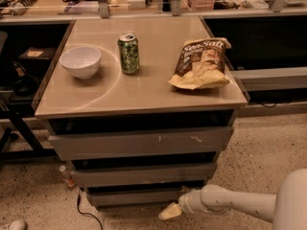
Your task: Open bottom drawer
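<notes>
The bottom drawer point(139, 196) is the narrowest of three flat grey fronts, low near the floor under the cabinet. It looks closed or barely out, with a dark gap above it. The mid-width front point(144, 174) and the widest front with pale scratch marks point(139, 143) sit above it. My gripper point(171, 212) hangs at the end of the white arm point(230, 205), just below and in front of the bottom drawer's right end, close to the floor.
On the cabinet top point(139, 97) stand a white bowl point(80, 61), a green can point(128, 53) and a chip bag point(200, 63). A cable point(82, 210) and a small bottle point(64, 174) lie on the speckled floor at the left. Shelving stands behind.
</notes>
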`<act>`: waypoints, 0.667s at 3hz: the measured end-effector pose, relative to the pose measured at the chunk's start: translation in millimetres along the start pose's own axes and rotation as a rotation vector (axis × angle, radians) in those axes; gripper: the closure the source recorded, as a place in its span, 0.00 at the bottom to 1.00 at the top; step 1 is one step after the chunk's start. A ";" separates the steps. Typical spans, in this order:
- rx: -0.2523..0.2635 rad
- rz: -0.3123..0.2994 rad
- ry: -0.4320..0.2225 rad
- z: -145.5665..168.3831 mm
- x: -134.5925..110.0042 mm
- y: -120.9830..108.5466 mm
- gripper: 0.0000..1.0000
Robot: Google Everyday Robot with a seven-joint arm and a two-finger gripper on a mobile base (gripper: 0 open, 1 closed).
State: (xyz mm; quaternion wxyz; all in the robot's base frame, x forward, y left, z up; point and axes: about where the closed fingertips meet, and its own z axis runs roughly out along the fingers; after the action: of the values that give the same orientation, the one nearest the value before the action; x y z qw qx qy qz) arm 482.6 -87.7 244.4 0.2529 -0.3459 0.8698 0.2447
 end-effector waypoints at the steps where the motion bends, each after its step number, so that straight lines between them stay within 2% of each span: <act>1: 0.035 0.007 0.003 11.8 7.4 -10.3 0.00; 2: 0.045 -0.019 0.000 18.6 -2.2 -29.6 0.00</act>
State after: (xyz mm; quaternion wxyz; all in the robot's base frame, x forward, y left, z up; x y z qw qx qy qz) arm 510.5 -94.4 224.4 0.2631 -0.3481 0.8718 0.2226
